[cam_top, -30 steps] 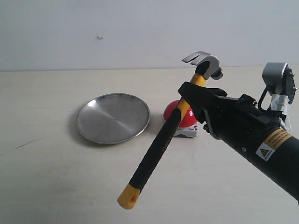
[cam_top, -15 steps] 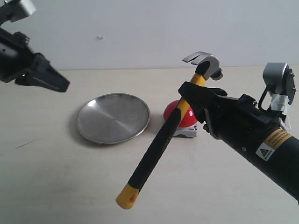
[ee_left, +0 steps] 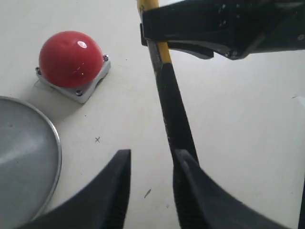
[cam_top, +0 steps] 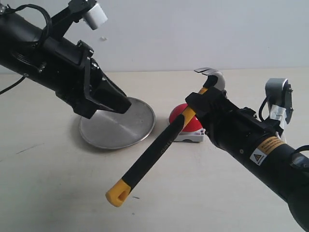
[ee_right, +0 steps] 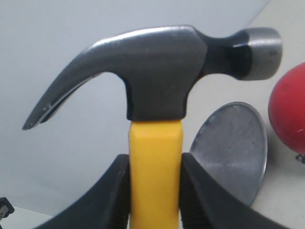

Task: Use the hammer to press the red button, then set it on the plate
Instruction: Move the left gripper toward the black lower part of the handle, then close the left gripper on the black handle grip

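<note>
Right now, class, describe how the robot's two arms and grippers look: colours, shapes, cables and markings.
Both arms are thick black tubes. The left gripper and right gripper are black with tapered, wedge-shaped fingers. The left arm has a black cable looping over it and a white block on top. The right arm carries a warning-triangle label and a silver-grey housing.

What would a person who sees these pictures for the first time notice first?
The claw hammer draws the eye: the right pincer holds it in the air just under its steel head, and the handle with its yellow end slants down over the table. Behind the handle stands the glossy red button, beside the metal plate. The left pincer hangs open and empty above the plate.
</note>
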`<move>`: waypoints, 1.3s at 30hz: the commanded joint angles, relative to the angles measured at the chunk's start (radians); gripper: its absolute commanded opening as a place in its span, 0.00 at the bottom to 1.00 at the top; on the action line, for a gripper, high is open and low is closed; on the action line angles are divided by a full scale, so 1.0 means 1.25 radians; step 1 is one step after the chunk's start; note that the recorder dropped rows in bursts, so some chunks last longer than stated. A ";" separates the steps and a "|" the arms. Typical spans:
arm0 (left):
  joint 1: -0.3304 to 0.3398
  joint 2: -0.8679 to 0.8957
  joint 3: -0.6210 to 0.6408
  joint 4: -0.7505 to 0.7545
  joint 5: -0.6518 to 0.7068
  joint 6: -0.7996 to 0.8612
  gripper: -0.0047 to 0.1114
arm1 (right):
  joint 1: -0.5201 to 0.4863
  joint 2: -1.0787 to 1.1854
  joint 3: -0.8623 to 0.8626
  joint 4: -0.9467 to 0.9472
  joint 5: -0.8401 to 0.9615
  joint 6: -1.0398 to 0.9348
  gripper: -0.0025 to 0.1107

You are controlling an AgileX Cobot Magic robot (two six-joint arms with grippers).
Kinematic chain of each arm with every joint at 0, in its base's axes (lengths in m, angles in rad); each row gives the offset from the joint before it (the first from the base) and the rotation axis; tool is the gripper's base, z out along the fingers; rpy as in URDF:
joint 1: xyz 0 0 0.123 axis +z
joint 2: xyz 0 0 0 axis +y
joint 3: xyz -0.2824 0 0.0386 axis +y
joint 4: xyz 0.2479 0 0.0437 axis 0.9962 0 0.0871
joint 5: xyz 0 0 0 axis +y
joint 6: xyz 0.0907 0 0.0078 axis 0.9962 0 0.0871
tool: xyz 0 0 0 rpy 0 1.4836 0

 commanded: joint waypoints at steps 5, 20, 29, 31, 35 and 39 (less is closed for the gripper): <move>-0.064 0.070 0.001 0.086 0.022 -0.044 0.51 | -0.002 -0.002 -0.013 0.010 -0.072 -0.011 0.02; -0.106 0.099 0.001 0.136 -0.007 -0.147 0.51 | -0.002 0.000 -0.013 0.032 -0.053 -0.011 0.02; -0.122 0.151 0.001 0.142 -0.039 -0.147 0.51 | -0.002 0.000 -0.013 0.036 -0.038 -0.011 0.02; -0.122 0.165 0.001 0.139 -0.042 -0.147 0.51 | -0.002 0.000 -0.013 0.038 -0.038 -0.011 0.02; -0.122 0.185 0.001 0.139 -0.053 -0.145 0.51 | -0.002 0.000 -0.013 0.050 -0.026 -0.017 0.02; -0.122 0.195 0.001 0.139 -0.053 -0.145 0.51 | -0.002 0.000 -0.013 0.054 -0.022 -0.020 0.02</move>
